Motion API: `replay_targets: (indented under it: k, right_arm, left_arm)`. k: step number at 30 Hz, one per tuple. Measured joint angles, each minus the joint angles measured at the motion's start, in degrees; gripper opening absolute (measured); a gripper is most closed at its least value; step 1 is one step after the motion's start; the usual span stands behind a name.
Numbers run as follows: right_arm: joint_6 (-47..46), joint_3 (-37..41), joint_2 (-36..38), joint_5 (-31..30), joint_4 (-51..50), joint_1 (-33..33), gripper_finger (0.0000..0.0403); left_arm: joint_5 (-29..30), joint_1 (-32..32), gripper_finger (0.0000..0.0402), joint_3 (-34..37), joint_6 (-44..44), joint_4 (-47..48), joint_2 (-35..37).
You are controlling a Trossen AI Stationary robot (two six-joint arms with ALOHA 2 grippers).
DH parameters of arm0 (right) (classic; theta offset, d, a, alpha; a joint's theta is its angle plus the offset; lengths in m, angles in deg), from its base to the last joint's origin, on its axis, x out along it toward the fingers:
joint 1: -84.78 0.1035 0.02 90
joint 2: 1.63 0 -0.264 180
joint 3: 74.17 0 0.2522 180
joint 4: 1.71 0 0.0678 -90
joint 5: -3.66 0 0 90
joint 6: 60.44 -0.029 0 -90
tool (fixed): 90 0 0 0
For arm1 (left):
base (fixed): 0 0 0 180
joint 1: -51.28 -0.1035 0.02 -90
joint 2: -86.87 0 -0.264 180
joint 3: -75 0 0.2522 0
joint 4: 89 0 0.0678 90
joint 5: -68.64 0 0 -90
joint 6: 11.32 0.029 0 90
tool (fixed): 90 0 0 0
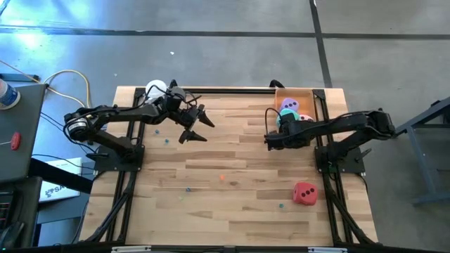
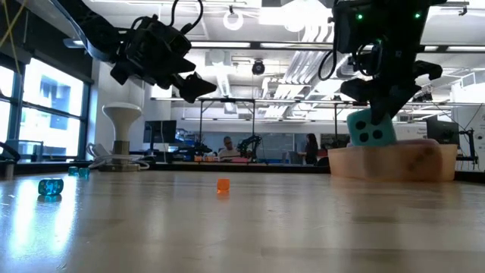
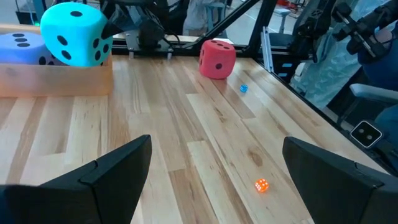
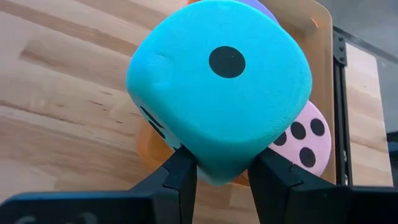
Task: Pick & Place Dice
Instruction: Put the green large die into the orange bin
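From above, the right gripper (image 1: 276, 129) pinches the mint green die (image 1: 285, 119) at the near edge of the tray (image 1: 318, 96), where the purple die (image 1: 289, 105) and pink die (image 1: 305, 117) lie — the red die (image 1: 304, 193) sits well apart on the table (image 1: 232, 211).

At table height, the mint die hangs above the tray's rim.

The left gripper (image 1: 195, 126) hovers over the table's far part, fingers spread wide, holding nothing.

The right wrist view shows both fingers (image 4: 177, 177) squeezing the mint die's lower corner.
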Motion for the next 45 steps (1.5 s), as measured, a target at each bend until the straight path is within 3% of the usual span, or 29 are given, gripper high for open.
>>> replay_targets:
  k: [21, 34, 41, 45]
  right_arm:
    - [20.2, 0.0, 0.0, -2.2, 10.3, 1.0, 0.0098]
    - [18.3, 0.0, 0.0, 2.6, 10.9, -2.1, 0.0096]
    - [15.7, 0.0, 0.0, 3.5, 10.5, -2.1, 0.0255]
    - [15.8, 0.0, 0.0, 2.9, 10.4, -2.1, 0.0315]
  left_arm:
    - [1.6, 0.0, 0.0353, 0.0, 0.3, 0.9, 0.0]
    - [1.6, 0.0, 0.0353, 0.0, 0.2, 3.0, 0.0]
    - [1.7, 0.0, 0.0353, 0.0, 0.3, 3.2, 0.0]
    - [1.7, 0.0, 0.0353, 0.0, 0.3, 3.2, 0.0]
